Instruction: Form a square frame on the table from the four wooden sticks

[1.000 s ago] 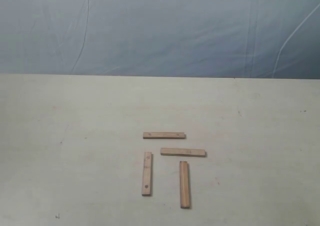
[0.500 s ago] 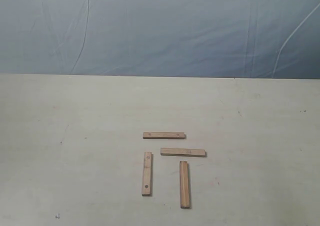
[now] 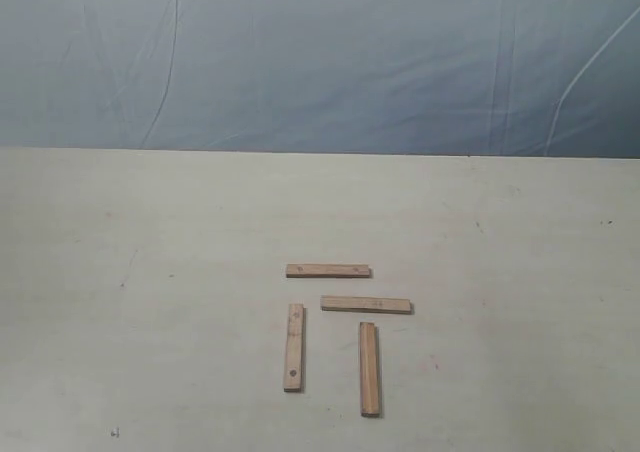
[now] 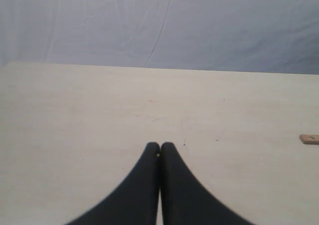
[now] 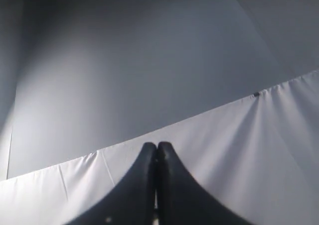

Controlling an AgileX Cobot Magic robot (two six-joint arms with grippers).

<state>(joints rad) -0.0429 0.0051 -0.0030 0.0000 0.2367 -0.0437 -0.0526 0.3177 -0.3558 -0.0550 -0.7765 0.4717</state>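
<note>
Four wooden sticks lie apart on the cream table point(image 3: 150, 232) in the exterior view. One lies crosswise at the back point(image 3: 328, 270), a second crosswise just nearer and to the right point(image 3: 366, 304). Two lie lengthwise in front, the left one point(image 3: 294, 347) with dark dots and the right one point(image 3: 370, 368). No square frame is formed. Neither arm shows in the exterior view. My left gripper point(image 4: 160, 146) is shut and empty above bare table, with one stick end point(image 4: 309, 139) at the frame's edge. My right gripper point(image 5: 157, 147) is shut, facing white cloth.
A wrinkled blue-grey backdrop point(image 3: 320, 62) hangs behind the table's far edge. White fabric point(image 5: 224, 145) and a grey wall fill the right wrist view. Faint specks and scuffs mark the table top.
</note>
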